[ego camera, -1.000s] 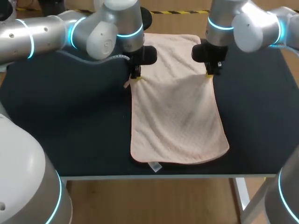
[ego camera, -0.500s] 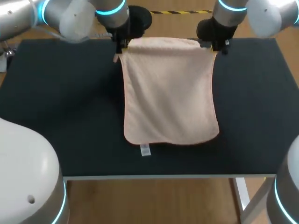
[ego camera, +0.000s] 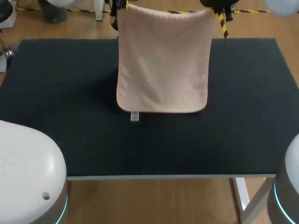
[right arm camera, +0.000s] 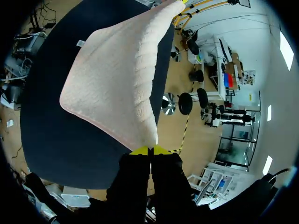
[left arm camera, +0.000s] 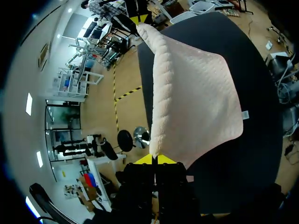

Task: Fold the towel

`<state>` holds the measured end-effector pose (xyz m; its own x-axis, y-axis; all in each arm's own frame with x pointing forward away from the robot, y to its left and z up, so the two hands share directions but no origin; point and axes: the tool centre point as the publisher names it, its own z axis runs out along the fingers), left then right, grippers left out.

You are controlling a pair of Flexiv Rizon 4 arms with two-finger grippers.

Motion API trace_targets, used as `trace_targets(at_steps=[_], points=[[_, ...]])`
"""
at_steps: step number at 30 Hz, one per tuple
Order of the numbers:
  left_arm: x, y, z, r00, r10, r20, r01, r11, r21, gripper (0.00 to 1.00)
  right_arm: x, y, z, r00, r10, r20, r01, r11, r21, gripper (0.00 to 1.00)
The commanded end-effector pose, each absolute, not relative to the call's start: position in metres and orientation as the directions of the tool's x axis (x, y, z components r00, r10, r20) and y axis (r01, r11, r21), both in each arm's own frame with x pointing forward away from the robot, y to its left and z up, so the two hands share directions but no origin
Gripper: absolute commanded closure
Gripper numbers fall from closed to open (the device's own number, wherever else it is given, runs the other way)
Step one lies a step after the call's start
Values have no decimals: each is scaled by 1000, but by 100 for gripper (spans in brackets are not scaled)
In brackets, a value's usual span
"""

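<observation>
A pale pink towel [ego camera: 161, 60] hangs flat by its two upper corners above the far half of the black table [ego camera: 56, 93]. A small white tag [ego camera: 134, 116] dangles from its lower edge. My left gripper [ego camera: 115, 6] is shut on the upper left corner, my right gripper [ego camera: 219, 6] on the upper right corner. In the left wrist view the towel [left arm camera: 196, 93] stretches away from the closed yellow tips of the left gripper [left arm camera: 154, 158]. The right wrist view shows the same: the towel [right arm camera: 117, 74] runs from the shut right gripper [right arm camera: 150, 150].
The black tabletop [right arm camera: 56, 140] lies under the towel. The robot's white body parts [ego camera: 28, 172] fill the near corners of the head view, in front of the table's near edge [ego camera: 163, 176].
Both grippers have risen and moved toward the table's far edge with the towel's corners. The towel has come off the table and now hangs instead of lying spread out.
</observation>
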<state>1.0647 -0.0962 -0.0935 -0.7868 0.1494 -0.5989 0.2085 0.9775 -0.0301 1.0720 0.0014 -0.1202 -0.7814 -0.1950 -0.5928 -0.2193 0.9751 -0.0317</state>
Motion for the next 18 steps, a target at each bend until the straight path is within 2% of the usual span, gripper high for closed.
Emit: trace_targets(at_steps=[1,11,18], points=[[1045,-86,-38,-768,136,-626,190,982,-19,100,1054,-3,-54,-759,-197,-620,-217,975,-44,100],[1086,-73,23,-660,97,-745,122,992,21,100,1094,2,8,-647,-248,-721,-222,966,-132,100],[1099,-74,15,-623,100,-776,122,992,30,100,1118,3,4,-612,-286,-737,-247,955,-165,100]])
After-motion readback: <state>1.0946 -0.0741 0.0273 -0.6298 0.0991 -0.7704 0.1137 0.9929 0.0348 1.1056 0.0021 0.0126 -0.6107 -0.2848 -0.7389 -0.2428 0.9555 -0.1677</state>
